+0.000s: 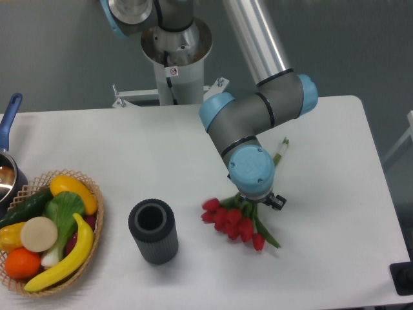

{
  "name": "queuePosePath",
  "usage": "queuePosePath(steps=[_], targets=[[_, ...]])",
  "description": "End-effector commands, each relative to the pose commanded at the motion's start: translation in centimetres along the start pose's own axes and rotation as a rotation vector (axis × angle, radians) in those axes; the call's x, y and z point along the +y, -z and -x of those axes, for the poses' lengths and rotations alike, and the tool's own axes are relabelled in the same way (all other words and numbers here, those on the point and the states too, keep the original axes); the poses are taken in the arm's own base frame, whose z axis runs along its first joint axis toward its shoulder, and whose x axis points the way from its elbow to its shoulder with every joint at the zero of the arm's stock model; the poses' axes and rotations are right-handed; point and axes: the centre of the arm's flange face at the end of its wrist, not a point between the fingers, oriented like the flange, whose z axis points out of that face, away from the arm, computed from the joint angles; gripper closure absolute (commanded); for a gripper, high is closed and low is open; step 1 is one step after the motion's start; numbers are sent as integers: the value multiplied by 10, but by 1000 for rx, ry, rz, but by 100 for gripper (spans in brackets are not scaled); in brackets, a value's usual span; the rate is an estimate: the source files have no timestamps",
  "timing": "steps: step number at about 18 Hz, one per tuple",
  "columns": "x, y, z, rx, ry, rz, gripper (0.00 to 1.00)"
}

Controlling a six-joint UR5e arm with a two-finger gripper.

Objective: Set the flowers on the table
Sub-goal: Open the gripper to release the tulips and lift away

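Open tabletop (335, 213) from 12 through 5 o'clock of the flowers (235, 219). Blocked at 9 o'clock by a dark ribbed cylinder (153, 230); farther that way, a fruit basket (48, 229) and a pot (8, 174) at the edge.

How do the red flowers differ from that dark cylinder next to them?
The flowers are red with green stems, spread out low across the table; the dark cylinder is grey-black, ribbed and stands upright, open on top. The gripper is over the flowers; the cylinder stands alone. Both are on the white table.
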Motion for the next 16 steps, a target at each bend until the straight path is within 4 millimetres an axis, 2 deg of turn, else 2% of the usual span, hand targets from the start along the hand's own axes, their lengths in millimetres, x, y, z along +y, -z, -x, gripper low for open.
queuePosePath(steps=[1, 4, 6, 8, 10, 13, 16], targets=[[9, 11, 4, 2, 21, -44, 0], [47, 64, 17, -3, 98, -240, 0], [65, 95, 21, -46, 101, -297, 0], [71, 110, 22, -66, 92, -327, 0], [87, 134, 18, -102, 60, -363, 0], [122, 160, 15, -140, -16, -440, 0], [153, 174, 12, -185, -94, -433, 0]])
